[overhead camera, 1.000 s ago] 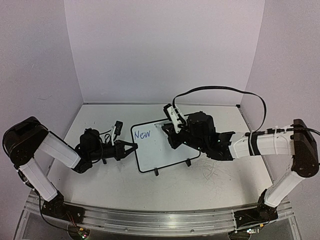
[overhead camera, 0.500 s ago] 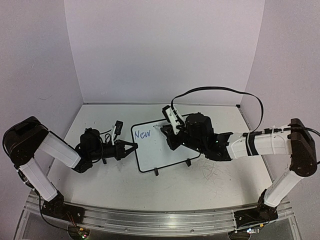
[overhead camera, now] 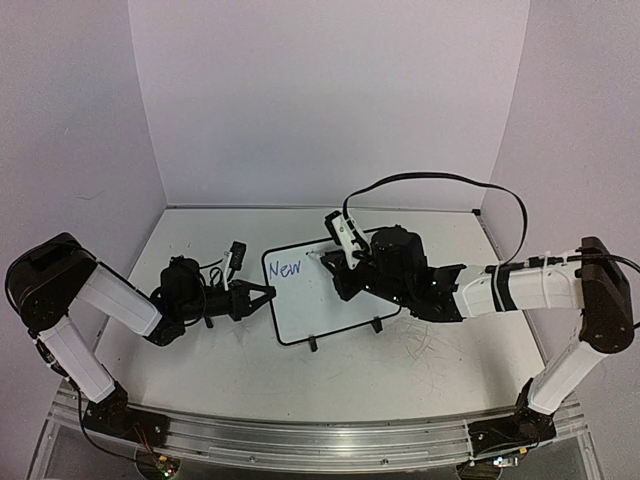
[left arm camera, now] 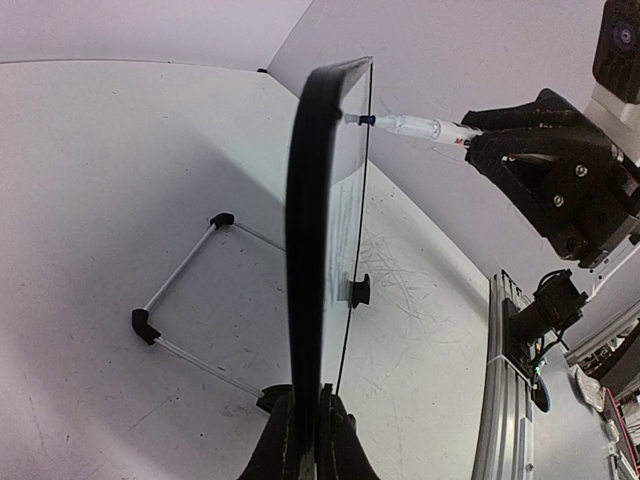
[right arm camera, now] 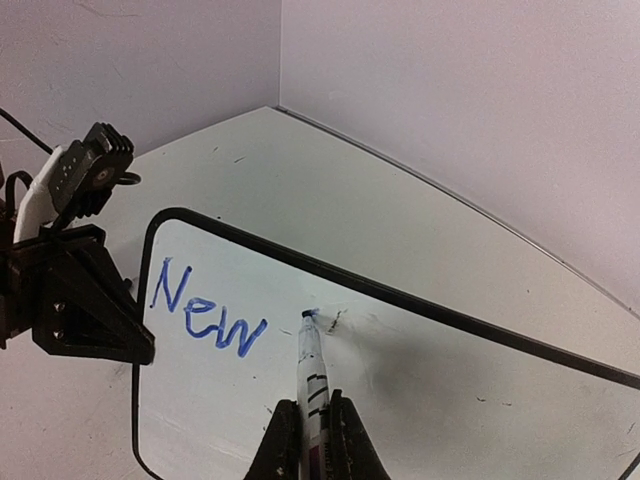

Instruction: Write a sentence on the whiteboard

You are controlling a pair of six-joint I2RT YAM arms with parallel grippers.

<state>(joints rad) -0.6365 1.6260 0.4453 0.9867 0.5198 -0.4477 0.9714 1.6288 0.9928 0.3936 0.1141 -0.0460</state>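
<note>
- L tool (left arm camera: 308, 425) closed, pinching the whiteboard (left arm camera: 305, 230) by its thin black frame. The board stands edge-on straight ahead of the tool, leaning a bit.
- R tool (right arm camera: 312, 440) closed on a marker (right arm camera: 312, 370): clear barrel w/ black bands, blue tip. The tip sits at the board face just ahead of the tool and looks to be touching.
- sentence (right arm camera: 205, 312): only "New" shows, in blue handwriting. It's left of the R tool's marker tip, near the board's upper-left corner, right by the L tool's fingers in the top view.
- Board face is glossy white w/ rounded corners and a few small dark specks (right arm camera: 335, 320) beside the marker tip.
- wire stand (left arm camera: 180, 290): thin metal wire w/ black corner caps, on the worktop (overhead camera: 200, 370) behind the board, to the L tool's left.
- Two small black feet (overhead camera: 312, 344) sit under the board's near edge, below and between both tools.
- In the top view the R tool's body covers the board's upper-right part.
- Worktop is white and matte, w/ grey scuffs (overhead camera: 420, 345) beneath the R arm.
- A black cable (overhead camera: 440, 180) arcs above the R arm.
- Pale lilac walls (overhead camera: 320, 100) stand beyond both tools.
</note>
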